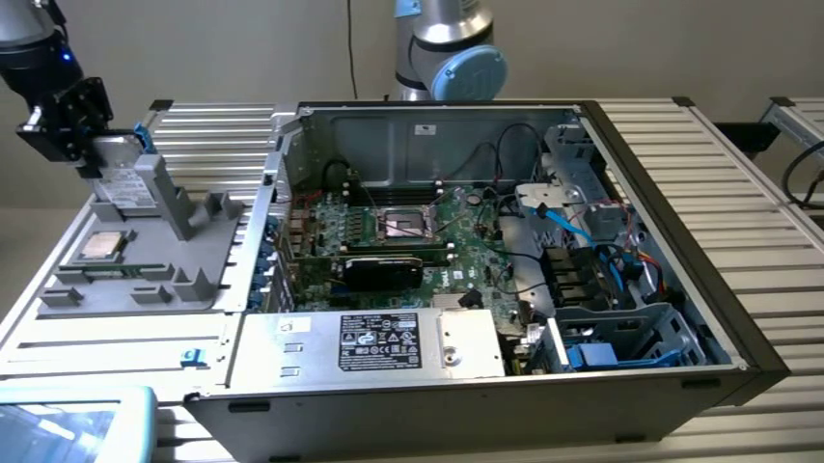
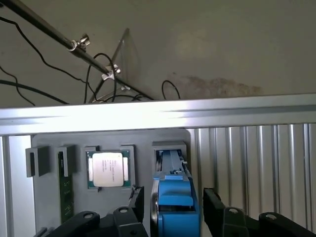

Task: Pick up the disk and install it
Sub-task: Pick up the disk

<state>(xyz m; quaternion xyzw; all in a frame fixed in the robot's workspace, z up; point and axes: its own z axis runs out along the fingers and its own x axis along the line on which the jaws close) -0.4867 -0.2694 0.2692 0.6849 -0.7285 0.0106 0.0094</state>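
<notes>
The disk [image 1: 125,183] stands on edge in a slot of the grey holder [image 1: 142,265] at the exterior view's left, silver with a white label and a blue frame. My gripper [image 1: 100,154] has come down over its top edge. In the wrist view the disk's blue frame [image 2: 173,197] sits between the two black fingers [image 2: 213,207]. The jaws are open and straddle the disk, and a gap shows on at least one side. The disk still rests in its slot.
A small square CPU chip [image 1: 100,247] [image 2: 107,169] lies in the holder beside the disk. The open computer case [image 1: 670,231] holds a motherboard, a drive cage [image 1: 618,333] with blue cables and a silver box [image 1: 386,342] with a black label. A blue-rimmed screen [image 1: 65,424] sits at the front corner.
</notes>
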